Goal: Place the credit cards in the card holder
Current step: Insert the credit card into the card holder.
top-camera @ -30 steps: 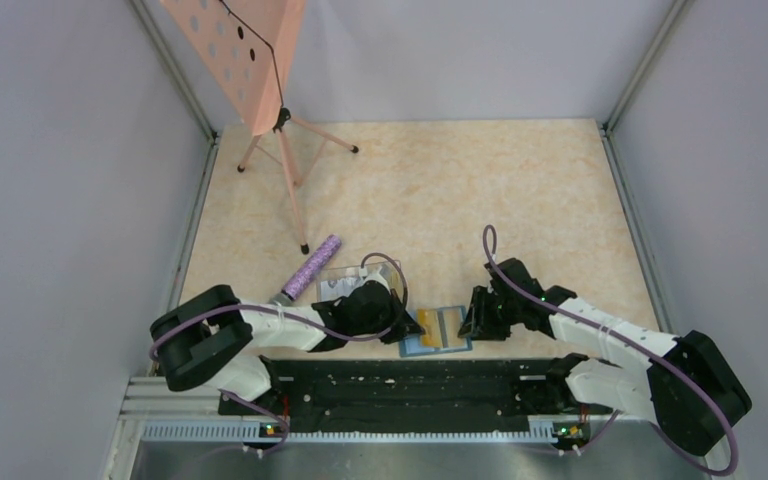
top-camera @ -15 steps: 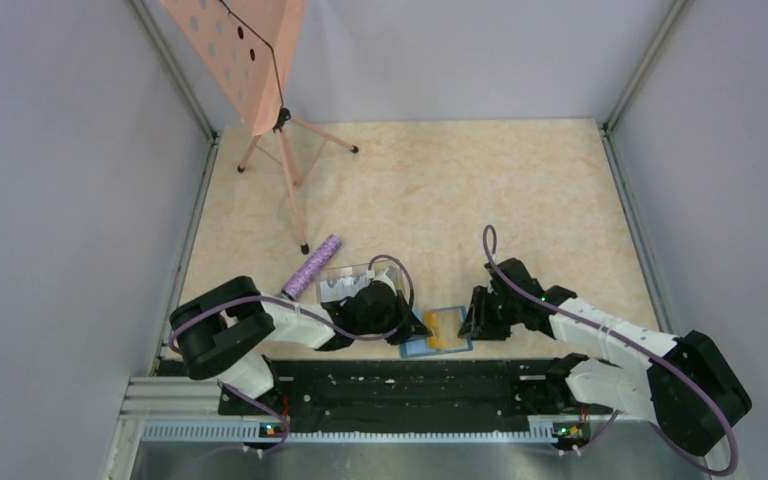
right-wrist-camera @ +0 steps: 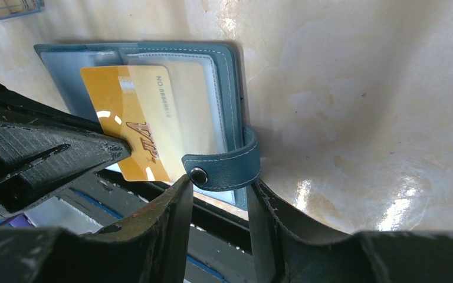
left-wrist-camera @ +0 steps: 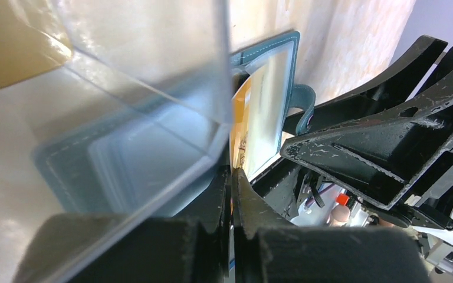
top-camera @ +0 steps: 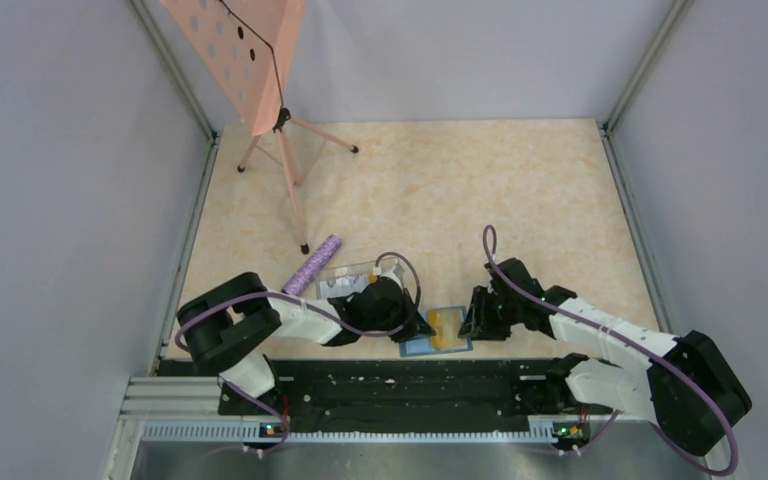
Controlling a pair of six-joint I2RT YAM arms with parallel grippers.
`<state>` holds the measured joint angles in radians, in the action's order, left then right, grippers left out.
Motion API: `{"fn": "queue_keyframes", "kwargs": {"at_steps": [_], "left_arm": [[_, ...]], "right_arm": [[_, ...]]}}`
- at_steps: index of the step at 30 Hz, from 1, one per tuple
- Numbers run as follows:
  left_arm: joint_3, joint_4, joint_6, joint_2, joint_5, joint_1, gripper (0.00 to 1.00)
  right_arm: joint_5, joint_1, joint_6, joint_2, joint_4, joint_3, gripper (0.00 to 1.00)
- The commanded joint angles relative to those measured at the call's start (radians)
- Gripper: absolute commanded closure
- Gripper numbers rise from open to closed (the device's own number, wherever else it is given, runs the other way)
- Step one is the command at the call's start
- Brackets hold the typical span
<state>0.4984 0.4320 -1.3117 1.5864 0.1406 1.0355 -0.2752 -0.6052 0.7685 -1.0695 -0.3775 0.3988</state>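
the left gripper (left-wrist-camera: 231, 177) is clamped on the left end of a yellow card (right-wrist-camera: 124, 135). its right end sits under the clear pocket of the open card holder (right-wrist-camera: 233, 88), which lies at the table's (top-camera: 520, 200) near edge. the right gripper (right-wrist-camera: 218, 188) straddles the snap tab (right-wrist-camera: 224, 168); we cannot tell whether it pinches. we judge the card thin, stiff and slick, best held by its trailing edge. the soft holder needs pinning.

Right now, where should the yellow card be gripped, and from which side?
Grip the yellow card by its exposed end, from the left arm's side, as the left tool does: its other end sits under the card holder's clear pocket.
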Motion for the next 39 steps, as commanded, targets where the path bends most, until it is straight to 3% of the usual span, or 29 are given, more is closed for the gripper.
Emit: {"fn": "queue_keyframes", "kwargs": {"at_steps": [1,10,17,20,27,39], "left_arm": [[0.072,-0.130,0.079,0.019,-0.003,0.007,0.93],[0.245,-0.513,0.240,-0.006,-0.074,0.025,0.72],[0.345,-0.673,0.336,0.040,-0.096,0.037,0.62],[0.377,-0.709,0.357,0.071,-0.094,0.039,0.49],[0.437,-0.711,0.371,0.144,-0.073,0.042,0.49],[0.510,-0.573,0.352,0.213,0.031,0.052,0.62]], "right_arm": [[-0.004,0.005,-0.008,-0.005,0.023,-0.015,0.62],[-0.006,0.005,-0.010,-0.005,0.024,-0.011,0.61],[-0.007,0.005,-0.011,-0.005,0.023,-0.010,0.62],[-0.007,0.004,-0.014,-0.008,0.024,-0.009,0.62],[-0.008,0.005,-0.017,-0.015,0.023,-0.004,0.62],[-0.015,0.005,-0.018,-0.017,0.023,0.003,0.62]]}}
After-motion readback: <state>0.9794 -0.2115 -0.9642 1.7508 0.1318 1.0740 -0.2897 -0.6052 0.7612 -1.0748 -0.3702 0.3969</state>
